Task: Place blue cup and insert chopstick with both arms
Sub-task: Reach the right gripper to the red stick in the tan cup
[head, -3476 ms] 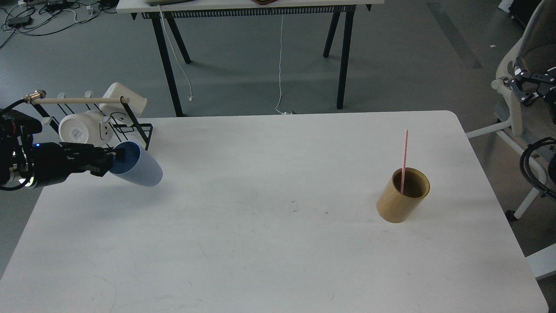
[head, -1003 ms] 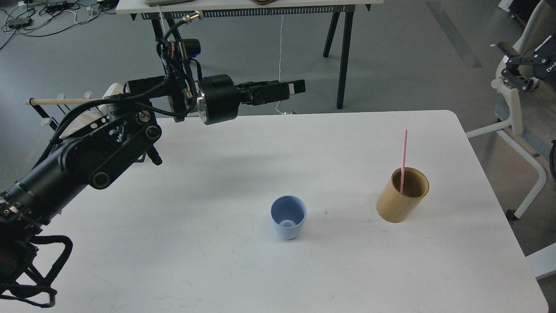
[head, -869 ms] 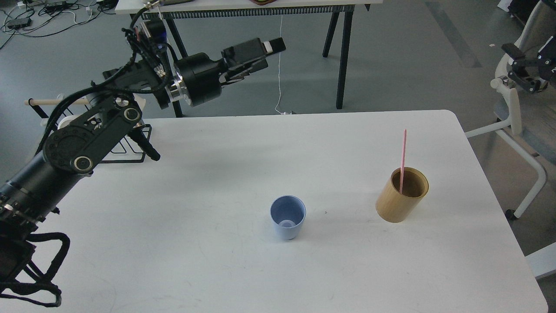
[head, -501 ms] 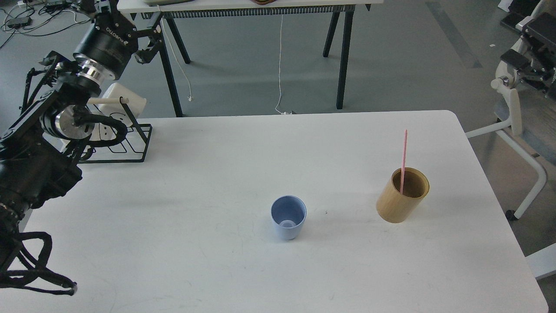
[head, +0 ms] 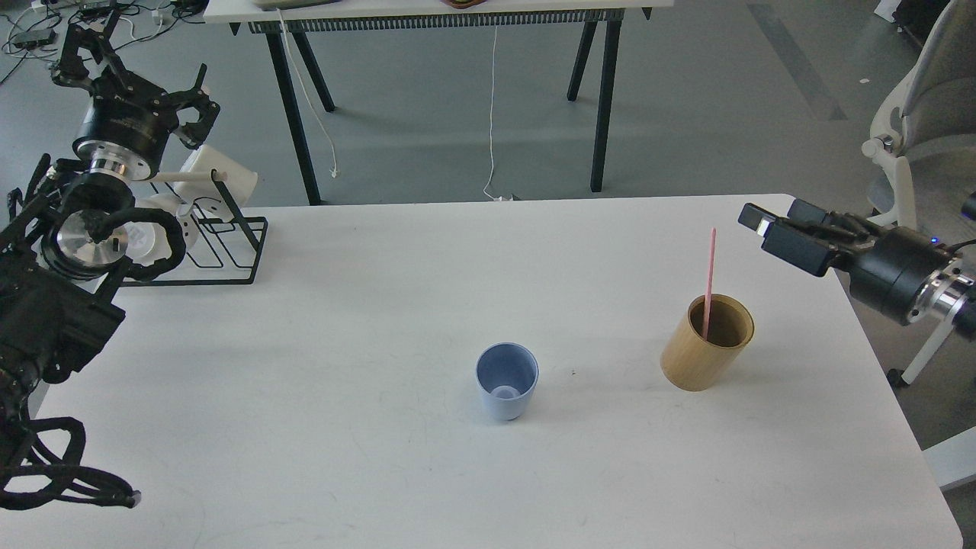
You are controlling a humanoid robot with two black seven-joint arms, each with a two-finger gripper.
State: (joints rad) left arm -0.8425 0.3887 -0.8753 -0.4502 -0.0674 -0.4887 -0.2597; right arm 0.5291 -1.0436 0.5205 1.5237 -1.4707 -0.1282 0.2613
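The blue cup [head: 507, 390] stands upright and empty at the middle of the white table [head: 366, 290]. A pink chopstick [head: 711, 267] stands in the wooden cylinder holder [head: 701, 362] to the cup's right. My right gripper [head: 765, 227] reaches in from the right edge, just right of the chopstick's top and a little apart from it. Its fingers [head: 793, 248] point left with a narrow gap and hold nothing. My left gripper [head: 137, 76] is raised at the far left above the rack, fingers spread open and empty.
A black wire drying rack [head: 221, 244] with white mugs [head: 217, 175] and a wooden rod stands at the table's back left corner. A white chair [head: 907, 137] is off the table's right side. Another table's legs [head: 602, 91] stand behind.
The left arm set the blue cup at the table's middle, let go and pulled back to the far left. The right arm has come in from the right toward the chopstick's top.
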